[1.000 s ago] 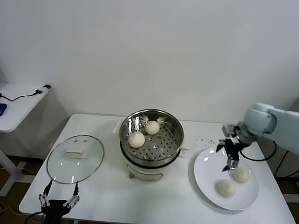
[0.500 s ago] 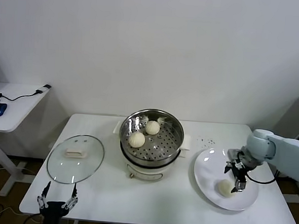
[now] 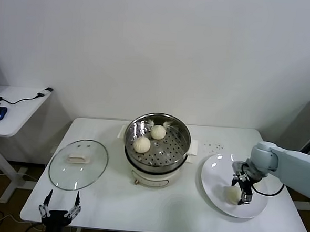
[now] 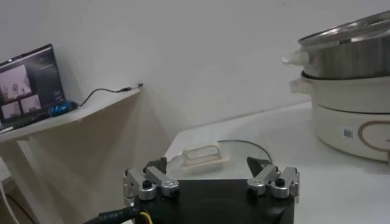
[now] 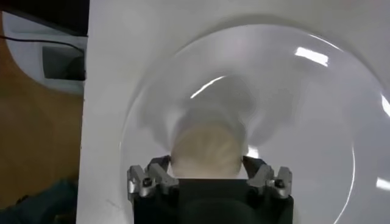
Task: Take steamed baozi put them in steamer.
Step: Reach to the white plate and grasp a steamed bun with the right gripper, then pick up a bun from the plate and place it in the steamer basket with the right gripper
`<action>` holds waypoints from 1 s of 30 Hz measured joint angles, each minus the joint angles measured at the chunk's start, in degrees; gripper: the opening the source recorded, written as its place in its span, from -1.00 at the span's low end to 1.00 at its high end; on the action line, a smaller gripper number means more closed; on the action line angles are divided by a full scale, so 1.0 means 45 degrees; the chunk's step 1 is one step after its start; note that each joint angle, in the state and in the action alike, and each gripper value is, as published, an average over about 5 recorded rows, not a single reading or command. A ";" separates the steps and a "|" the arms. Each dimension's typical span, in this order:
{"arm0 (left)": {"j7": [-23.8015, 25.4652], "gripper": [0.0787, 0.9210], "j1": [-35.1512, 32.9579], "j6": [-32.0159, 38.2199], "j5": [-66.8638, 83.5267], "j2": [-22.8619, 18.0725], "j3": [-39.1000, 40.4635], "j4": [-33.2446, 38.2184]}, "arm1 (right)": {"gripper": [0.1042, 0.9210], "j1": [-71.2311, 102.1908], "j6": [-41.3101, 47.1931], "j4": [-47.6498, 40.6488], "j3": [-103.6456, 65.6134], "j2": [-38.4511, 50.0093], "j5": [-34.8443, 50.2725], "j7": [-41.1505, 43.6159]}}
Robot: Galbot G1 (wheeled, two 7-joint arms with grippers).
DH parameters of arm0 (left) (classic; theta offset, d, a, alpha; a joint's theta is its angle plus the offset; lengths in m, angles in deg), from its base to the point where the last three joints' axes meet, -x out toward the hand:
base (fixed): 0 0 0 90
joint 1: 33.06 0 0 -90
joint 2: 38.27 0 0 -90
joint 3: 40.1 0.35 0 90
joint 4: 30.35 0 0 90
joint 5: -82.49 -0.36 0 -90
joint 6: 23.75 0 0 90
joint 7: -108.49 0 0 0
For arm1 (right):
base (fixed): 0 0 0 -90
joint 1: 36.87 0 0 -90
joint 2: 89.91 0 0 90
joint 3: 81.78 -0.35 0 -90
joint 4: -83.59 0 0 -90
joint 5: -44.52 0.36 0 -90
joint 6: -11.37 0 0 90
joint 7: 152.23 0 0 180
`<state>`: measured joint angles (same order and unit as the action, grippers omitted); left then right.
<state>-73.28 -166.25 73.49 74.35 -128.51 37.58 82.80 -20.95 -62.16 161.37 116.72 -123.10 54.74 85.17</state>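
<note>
The steel steamer (image 3: 169, 157) stands mid-table on its white pot base and holds two cream baozi (image 3: 141, 144) (image 3: 157, 132). My right gripper (image 3: 242, 194) is down on the white plate (image 3: 214, 175) at the right. It is open, with its fingers on either side of a baozi (image 5: 206, 146), which shows partly in the head view (image 3: 228, 193). The other plate baozi is hidden behind the gripper. My left gripper (image 3: 59, 211) is open and empty, parked above the table's front left edge.
The round glass lid (image 3: 78, 164) with its white handle lies flat on the left of the table, just beyond the left gripper (image 4: 210, 176). The pot base (image 4: 347, 115) shows in the left wrist view. A side desk (image 3: 10, 110) stands at the far left.
My right gripper has come down and toward the table's front onto the plate, and now straddles a baozi. The left gripper has sunk slightly.
</note>
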 measured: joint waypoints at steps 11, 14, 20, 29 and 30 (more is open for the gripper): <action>-0.0011 0.77 0.0008 0.0008 -0.0009 -0.0003 0.0024 0.0010 | 0.12 -0.0269 -0.0172 0.0027 0.0068 -0.0002 0.0079 0.0039; -0.0015 0.77 0.0003 0.0008 -0.0008 -0.0003 0.0043 0.0012 | 0.12 -0.0721 -0.0459 -0.0014 0.0244 -0.0096 0.0061 0.0125; -0.0012 0.77 -0.0030 0.0009 -0.0010 0.0010 0.0075 0.0049 | 0.12 -0.2678 -0.2369 -0.0283 0.0988 -0.0786 -0.0330 0.0699; -0.0003 0.77 -0.0115 0.0007 -0.0036 0.0060 0.0133 0.0091 | 0.17 -0.6380 -0.6465 -0.0339 0.2024 -0.2963 -0.0896 0.1353; -0.0002 0.77 -0.0130 -0.0005 -0.0026 0.0072 0.0159 0.0110 | 0.17 -0.6656 -0.6862 -0.0330 0.2040 -0.3246 -0.0987 0.1381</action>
<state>-73.29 -166.83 73.47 74.23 -128.19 38.29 83.30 -50.90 -93.03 159.88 125.90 -137.71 50.30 91.39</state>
